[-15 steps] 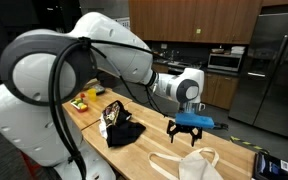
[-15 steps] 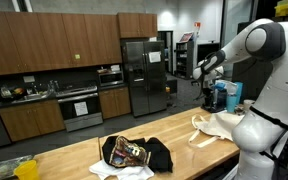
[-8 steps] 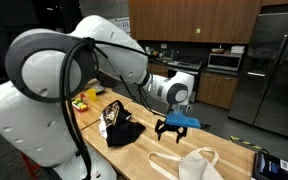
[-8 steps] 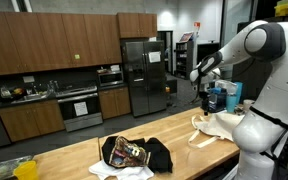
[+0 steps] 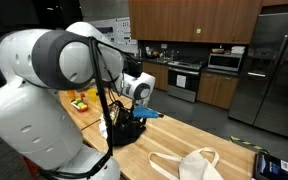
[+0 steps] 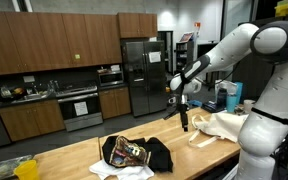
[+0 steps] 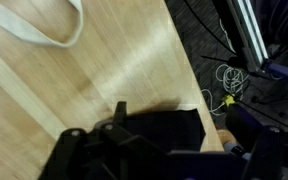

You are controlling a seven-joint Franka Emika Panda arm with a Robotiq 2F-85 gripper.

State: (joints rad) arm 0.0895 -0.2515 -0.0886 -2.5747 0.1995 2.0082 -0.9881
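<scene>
Kitchen cabinets and a steel fridge (image 6: 144, 75) back the long wooden counter (image 6: 189, 158), where a black cloth (image 6: 149, 152) lies crumpled near the middle, a patterned piece tucked into it. It looks light and limp, likely to sag or drag (a pinch on a raised fold near its edge seems the best hold). The gripper (image 6: 184, 120) hangs just above and beside it, jaws spread wide and empty, with a cream tote bag (image 6: 219, 125) further along. In the wrist view only part of the cloth shows and the fingertips blur into the dark.
</scene>
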